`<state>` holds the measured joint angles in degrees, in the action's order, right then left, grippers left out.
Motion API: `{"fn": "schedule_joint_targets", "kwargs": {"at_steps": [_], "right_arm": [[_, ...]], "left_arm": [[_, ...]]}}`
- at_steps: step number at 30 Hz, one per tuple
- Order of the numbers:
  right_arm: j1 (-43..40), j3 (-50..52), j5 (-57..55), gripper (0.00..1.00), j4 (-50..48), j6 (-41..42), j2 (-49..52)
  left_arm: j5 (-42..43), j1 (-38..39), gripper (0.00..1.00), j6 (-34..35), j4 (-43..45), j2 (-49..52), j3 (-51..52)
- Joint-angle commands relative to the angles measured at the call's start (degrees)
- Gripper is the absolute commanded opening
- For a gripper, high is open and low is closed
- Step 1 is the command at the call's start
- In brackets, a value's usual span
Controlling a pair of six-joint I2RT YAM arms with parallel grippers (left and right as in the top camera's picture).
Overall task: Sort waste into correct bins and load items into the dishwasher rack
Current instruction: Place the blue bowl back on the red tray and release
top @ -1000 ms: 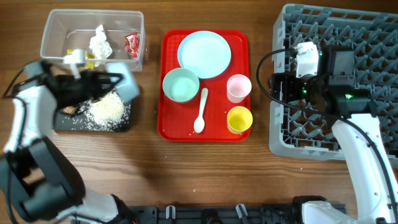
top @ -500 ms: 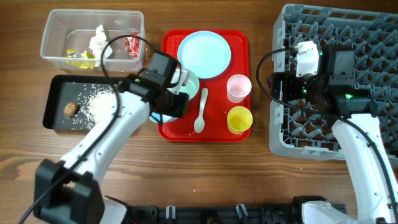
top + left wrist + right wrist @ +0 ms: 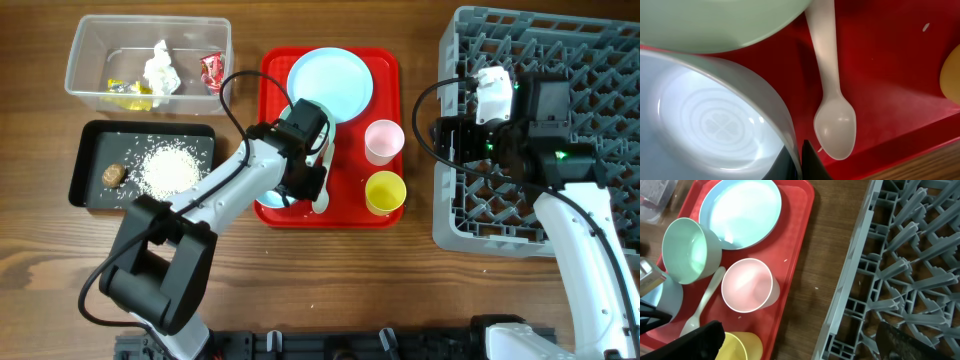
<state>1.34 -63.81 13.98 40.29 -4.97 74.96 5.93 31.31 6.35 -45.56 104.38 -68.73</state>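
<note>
My left gripper [image 3: 801,162] is shut on the rim of a light-blue bowl [image 3: 715,120], low over the front left of the red tray [image 3: 345,215]. A second, greenish bowl [image 3: 690,250] sits just behind it. The white spoon [image 3: 835,120] lies beside the held bowl. The plate [image 3: 330,85], pink cup [image 3: 384,140] and yellow cup [image 3: 385,190] stand on the tray. My right gripper [image 3: 802,345] hangs open and empty at the left edge of the grey rack [image 3: 600,60].
The clear tub [image 3: 90,45] at the back left holds a tissue [image 3: 160,70], a red wrapper [image 3: 212,72] and a yellow wrapper [image 3: 125,92]. The black tray [image 3: 85,190] in front of it holds rice [image 3: 168,170] and a brown lump [image 3: 113,174].
My left arm has swung right from over the black tray to the red tray, carrying the bowl. The right arm has not moved.
</note>
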Motion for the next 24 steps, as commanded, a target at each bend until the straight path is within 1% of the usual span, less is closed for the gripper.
{"fn": "schedule_joint_targets", "kwargs": {"at_steps": [1,2,3,4,6,7,8,11,14,16,18,19,21,24], "right_arm": [[-0.02,-0.35,1.14,1.00,0.07,0.63,0.59],[-0.02,-0.35,1.14,1.00,0.07,0.66,0.59],[-0.02,-0.35,1.14,1.00,0.07,0.63,0.59],[-0.02,-0.35,1.14,1.00,0.07,0.63,0.59],[-0.02,-0.35,1.11,1.00,0.04,0.63,0.59],[-0.02,-0.35,1.14,1.00,0.04,0.63,0.59],[-0.02,-0.35,1.14,1.00,0.04,0.66,0.59],[-0.02,-0.35,1.14,1.00,-0.35,0.66,0.59],[-0.02,-0.35,1.14,1.00,-0.39,0.63,0.59],[-0.02,-0.35,1.14,1.00,-0.42,0.63,0.59],[-0.02,-0.35,1.86,1.00,-0.39,0.63,0.59],[-0.02,-0.35,3.50,1.00,-0.42,0.61,0.59],[-0.02,-0.35,7.26,1.00,-1.07,0.63,0.59],[-0.02,-0.35,8.22,1.00,-2.60,0.63,0.59]], "left_arm": [[1.01,0.63,0.04,0.59,0.20,1.92,0.26],[1.01,0.63,0.05,0.59,0.13,1.92,0.26],[1.03,0.70,0.16,0.59,-0.07,1.92,0.26],[1.03,0.74,0.24,0.59,-0.31,1.92,0.26],[1.62,0.74,0.48,1.29,-0.94,1.92,0.26],[1.95,0.74,0.54,1.86,-1.16,1.92,0.26],[2.82,0.74,0.56,1.88,-1.60,1.88,0.24],[3.58,0.72,0.59,3.13,-2.93,0.55,-0.98],[3.61,0.72,0.63,3.15,-5.01,-3.48,-5.25],[3.61,0.72,0.68,3.13,-5.49,-6.25,-7.34],[3.61,0.72,0.76,3.13,-5.33,-9.29,-8.28],[3.61,0.72,0.81,3.13,-5.22,-10.60,-8.28],[3.58,0.70,0.86,3.15,-5.22,-13.33,-8.28],[3.58,0.02,0.98,3.17,-3.67,-15.72,-8.44]]}}
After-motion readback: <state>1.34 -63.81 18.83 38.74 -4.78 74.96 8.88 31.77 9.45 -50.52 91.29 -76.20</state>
